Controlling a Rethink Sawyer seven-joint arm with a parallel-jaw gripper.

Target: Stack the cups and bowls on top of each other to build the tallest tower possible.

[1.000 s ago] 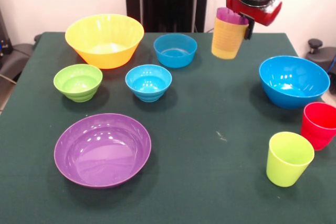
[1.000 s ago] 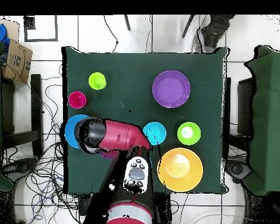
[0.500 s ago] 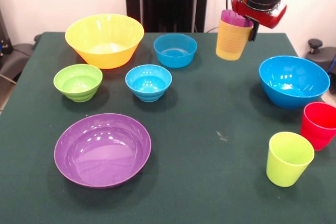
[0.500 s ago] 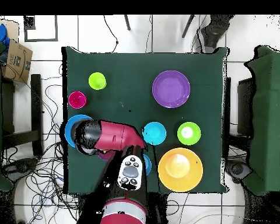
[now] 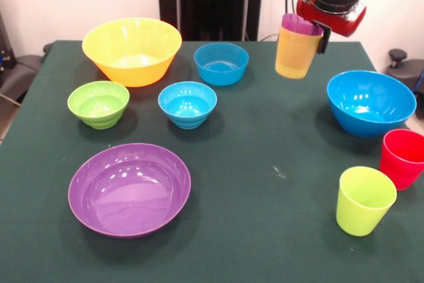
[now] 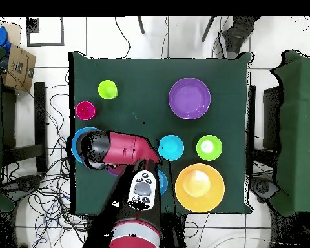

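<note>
End effector (image 5: 317, 31) clamped on the rim of a yellow cup (image 5: 296, 54) with a purple cup (image 5: 299, 24) nested inside, held tilted above the green tabletop (image 5: 265, 197)

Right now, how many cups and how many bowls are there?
Cups: 4: purple nested in yellow, lime green, red.
Bowls: 6: yellow-orange, purple, large blue, two small blue, small green.
Total: 10.
</note>
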